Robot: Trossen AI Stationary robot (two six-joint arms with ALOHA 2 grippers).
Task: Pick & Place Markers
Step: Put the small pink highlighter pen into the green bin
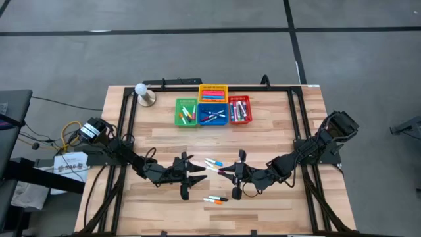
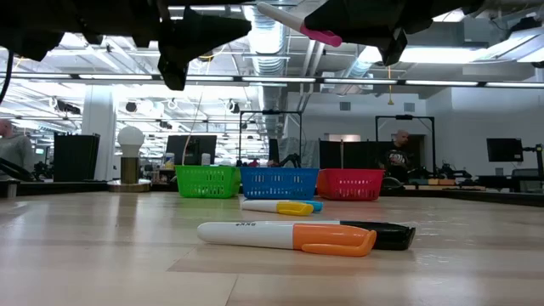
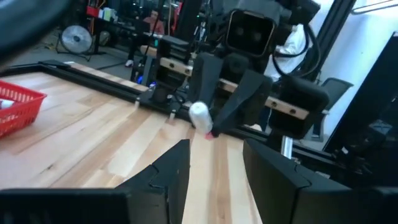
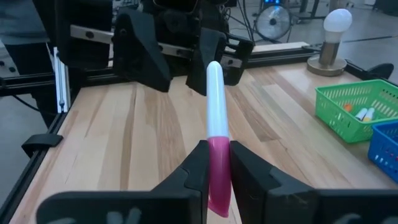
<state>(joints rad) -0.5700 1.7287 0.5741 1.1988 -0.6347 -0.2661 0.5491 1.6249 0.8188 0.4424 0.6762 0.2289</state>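
Note:
My right gripper (image 4: 217, 180) is shut on a marker (image 4: 214, 106) with a white barrel and a pink cap, held above the table's middle. The marker's white end (image 3: 199, 115) points at my left gripper (image 3: 214, 171). That gripper stands open just to its left (image 1: 197, 175) and touches nothing. On the wood below lie loose markers. One with an orange cap (image 2: 289, 236) lies beside a dark one (image 2: 387, 235). A yellow-capped one (image 2: 280, 206) lies farther back. More markers fill the coloured baskets at the back. My right gripper pinches the marker's pink cap end (image 4: 219, 163) between its two fingers. The fingers come nearly level from the table's right side and lie along the marker. The white barrel sticks out past the fingertips toward the left gripper. The marker is lifted clear of the table, slightly tilted.
Green (image 1: 186, 112), blue (image 1: 214, 116), red (image 1: 239, 110) and yellow (image 1: 212, 93) baskets stand in a cluster at the far middle. A lamp with a round bulb (image 1: 143, 93) stands left of them. A black frame (image 1: 296, 131) runs along the table's sides.

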